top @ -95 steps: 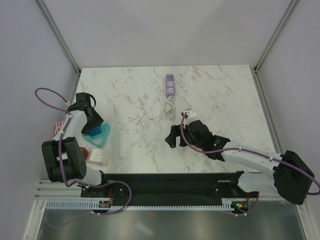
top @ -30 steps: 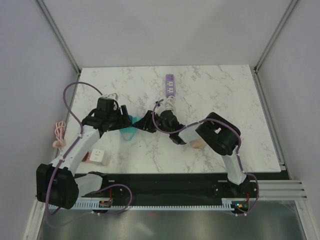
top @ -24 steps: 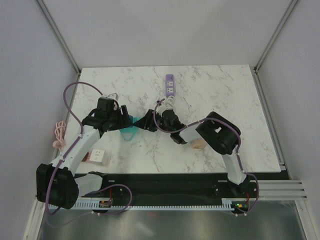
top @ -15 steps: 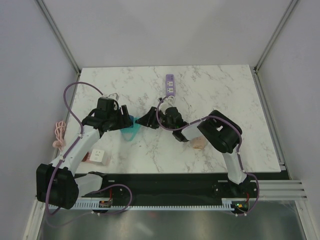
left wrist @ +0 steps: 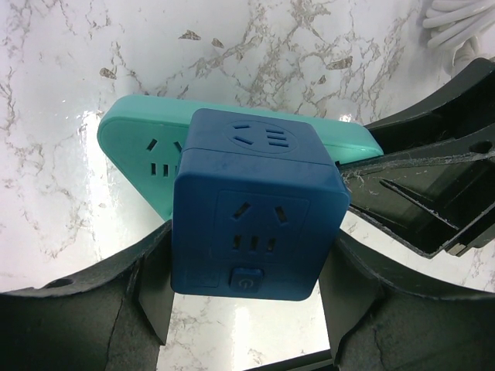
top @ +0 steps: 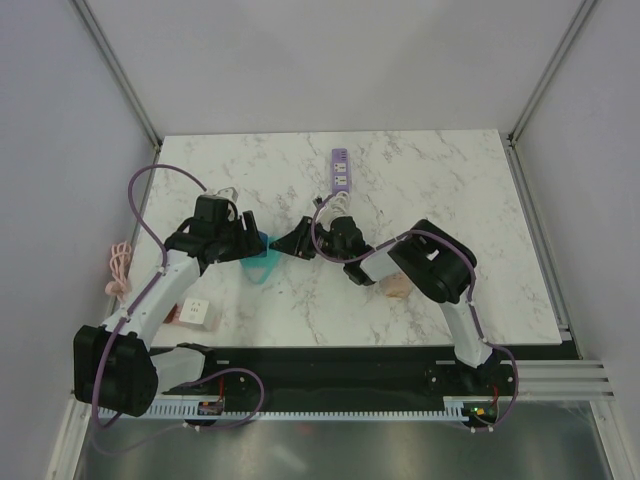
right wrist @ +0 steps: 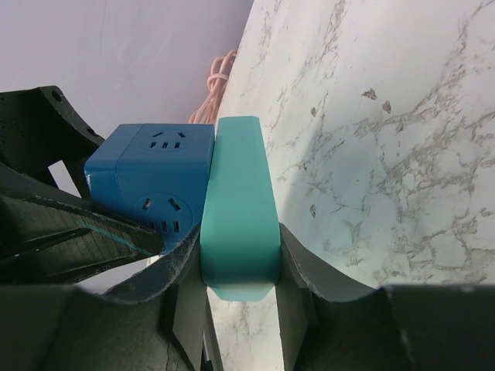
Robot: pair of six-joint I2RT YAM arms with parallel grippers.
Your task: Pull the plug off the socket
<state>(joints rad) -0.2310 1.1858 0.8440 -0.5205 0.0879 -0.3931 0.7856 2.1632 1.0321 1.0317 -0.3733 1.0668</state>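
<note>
The plug, a blue cube (left wrist: 259,216) with outlets on its faces, sits plugged into the socket, a flat teal triangular block (left wrist: 139,147). My left gripper (left wrist: 251,243) is shut on the blue cube, one finger on each side. My right gripper (right wrist: 240,263) is shut on the teal socket (right wrist: 238,209), clamping its two flat faces near one corner. The cube (right wrist: 147,178) stays seated against the socket's face. In the top view both grippers meet left of centre, around the teal socket (top: 262,268).
A lilac power strip (top: 341,170) with a coiled white cord (top: 341,205) lies at the back middle. A tan block (top: 397,290) rests under the right arm. A white outlet block (top: 197,313) sits near the left front, and a pink cord (top: 120,265) hangs at the left edge.
My right gripper's jaws have closed onto the teal socket over the last second. The left gripper and the blue cube had already moved up and toward the centre.
</note>
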